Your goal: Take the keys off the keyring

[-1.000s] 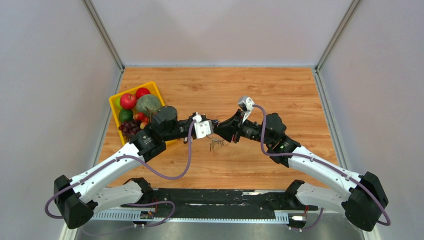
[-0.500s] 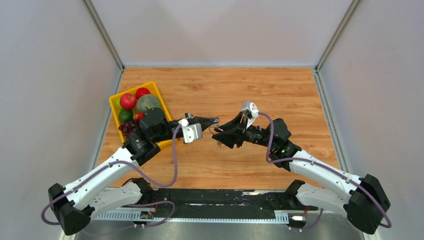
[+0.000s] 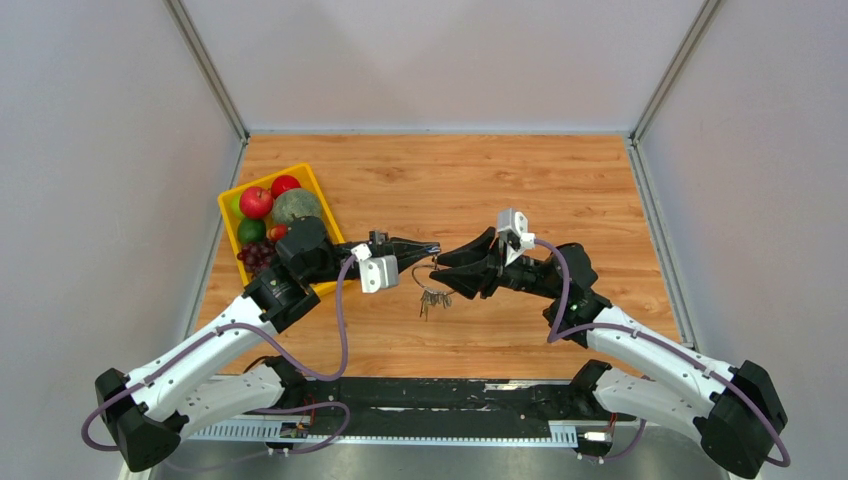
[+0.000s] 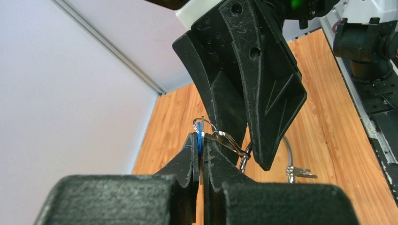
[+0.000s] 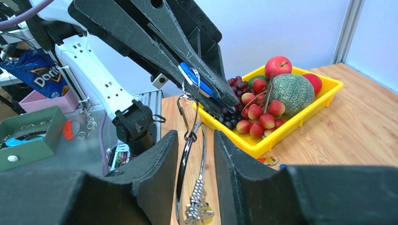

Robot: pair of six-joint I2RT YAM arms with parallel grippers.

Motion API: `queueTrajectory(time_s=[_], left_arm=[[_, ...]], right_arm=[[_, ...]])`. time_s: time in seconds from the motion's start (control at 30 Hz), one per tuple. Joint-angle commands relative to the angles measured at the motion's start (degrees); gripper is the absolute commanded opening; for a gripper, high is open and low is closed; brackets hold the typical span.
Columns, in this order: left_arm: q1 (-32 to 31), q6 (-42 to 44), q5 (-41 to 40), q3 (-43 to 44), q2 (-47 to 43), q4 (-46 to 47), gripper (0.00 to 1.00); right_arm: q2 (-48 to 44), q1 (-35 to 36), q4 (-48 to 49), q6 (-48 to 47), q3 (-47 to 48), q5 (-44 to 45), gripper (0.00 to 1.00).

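Drawn slightly back from L gripper (image 3: 430,245) is R gripper (image 3: 441,265), jaws slightly apart round ring (image 5: 202,154). Blue key (image 5: 195,77) is clamped by L. Other keys (image 3: 432,298) are hung below; some already lie loose on the table.

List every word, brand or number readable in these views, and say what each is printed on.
"Doritos": on the crumpled blue snack bag at the left of the right wrist view; the last letters are creased and only partly clear.
No other text, number or sign can be read in any view.
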Motion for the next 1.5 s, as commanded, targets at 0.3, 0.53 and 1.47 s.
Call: queueTrajectory(time_s=[0.3, 0.53, 1.47], left_arm=[[0.31, 1.16, 2.20, 0.41, -0.93, 2.61, 0.00], [0.32, 1.33, 2.16, 0.28, -1.15, 2.29, 0.00], [0.37, 5.15, -8.18, -0.67, -3.17, -2.23, 0.00]], right_arm=[[0.56, 0.47, 2.23, -2.82, 3.32, -1.99, 0.32], [0.69, 0.40, 2.44, -2.61, 3.81, -2.33, 0.24], [0.22, 0.46, -10.67, 4.72, 5.26, 11.65, 0.00]])
